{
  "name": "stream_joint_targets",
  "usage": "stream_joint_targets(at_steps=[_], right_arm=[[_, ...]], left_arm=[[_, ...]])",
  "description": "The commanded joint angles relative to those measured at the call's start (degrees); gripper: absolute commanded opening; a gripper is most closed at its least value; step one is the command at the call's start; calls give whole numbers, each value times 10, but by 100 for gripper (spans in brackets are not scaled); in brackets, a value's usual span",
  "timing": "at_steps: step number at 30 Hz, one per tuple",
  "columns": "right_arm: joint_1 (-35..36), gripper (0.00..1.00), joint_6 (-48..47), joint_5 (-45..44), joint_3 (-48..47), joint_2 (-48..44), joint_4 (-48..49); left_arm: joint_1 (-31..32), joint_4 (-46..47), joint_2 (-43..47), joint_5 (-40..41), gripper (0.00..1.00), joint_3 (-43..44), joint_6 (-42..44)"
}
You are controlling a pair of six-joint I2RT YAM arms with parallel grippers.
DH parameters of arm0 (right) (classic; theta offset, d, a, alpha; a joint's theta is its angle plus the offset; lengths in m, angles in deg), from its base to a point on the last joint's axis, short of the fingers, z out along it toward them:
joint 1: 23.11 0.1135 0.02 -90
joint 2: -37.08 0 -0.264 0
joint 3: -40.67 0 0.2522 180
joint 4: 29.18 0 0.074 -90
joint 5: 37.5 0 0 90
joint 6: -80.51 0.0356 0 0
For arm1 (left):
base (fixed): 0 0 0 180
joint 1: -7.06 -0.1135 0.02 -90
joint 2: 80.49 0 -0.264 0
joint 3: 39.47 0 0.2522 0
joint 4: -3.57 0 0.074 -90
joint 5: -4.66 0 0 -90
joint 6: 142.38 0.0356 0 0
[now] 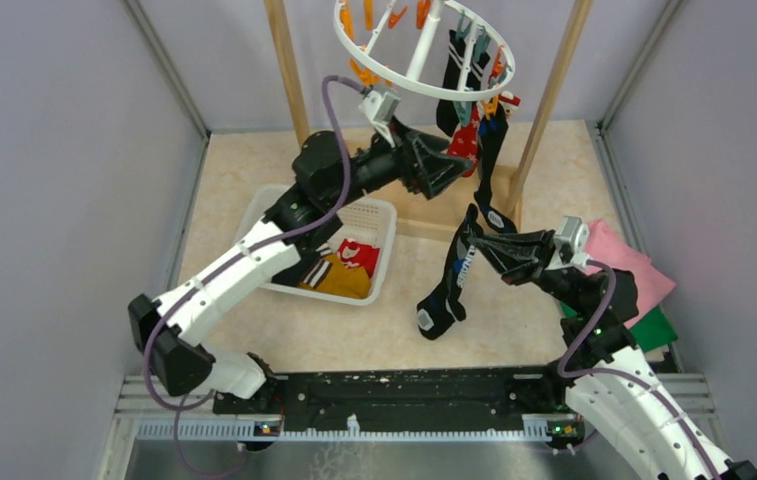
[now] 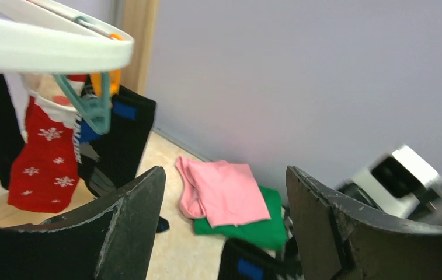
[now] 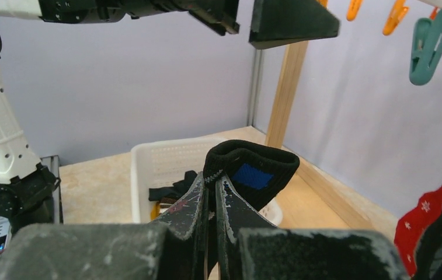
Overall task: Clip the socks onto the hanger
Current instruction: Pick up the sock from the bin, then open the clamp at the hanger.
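The hanger [image 1: 424, 52], a white ring with orange and teal pegs, hangs at the back. A red sock with white flakes [image 2: 43, 163] and a black sock with a blue mark [image 2: 122, 146] dangle from it beside a teal peg [image 2: 93, 111]. My left gripper [image 1: 462, 165] is raised just under the ring by these socks; in the left wrist view it [image 2: 224, 175] stands open and holds nothing. My right gripper [image 3: 213, 178] is shut on the cuff of a black sock with a blue patch [image 3: 253, 172], which hangs down from it [image 1: 441, 300] over the table's middle.
A white mesh basket [image 1: 254, 215] under the left arm holds a yellow-orange sock [image 1: 339, 278] and a red one [image 1: 359, 253]. Pink cloth [image 1: 624, 260] lies on green cloth [image 1: 659, 328] at the right. Wooden frame posts [image 1: 289, 70] [image 1: 554, 90] flank the hanger.
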Motion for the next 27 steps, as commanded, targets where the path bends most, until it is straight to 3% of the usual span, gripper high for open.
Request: stream_joint_targets(at_steps=[1, 10, 27], right_arm=[[-6, 0, 5, -36, -16, -7, -2], [-12, 0, 19, -33, -15, -8, 9], [-24, 0, 23, -33, -18, -12, 13]], left_arm=[[30, -61, -69, 170, 82, 96, 18], [31, -98, -157, 295, 83, 200, 40], [30, -70, -217, 299, 73, 265, 62]])
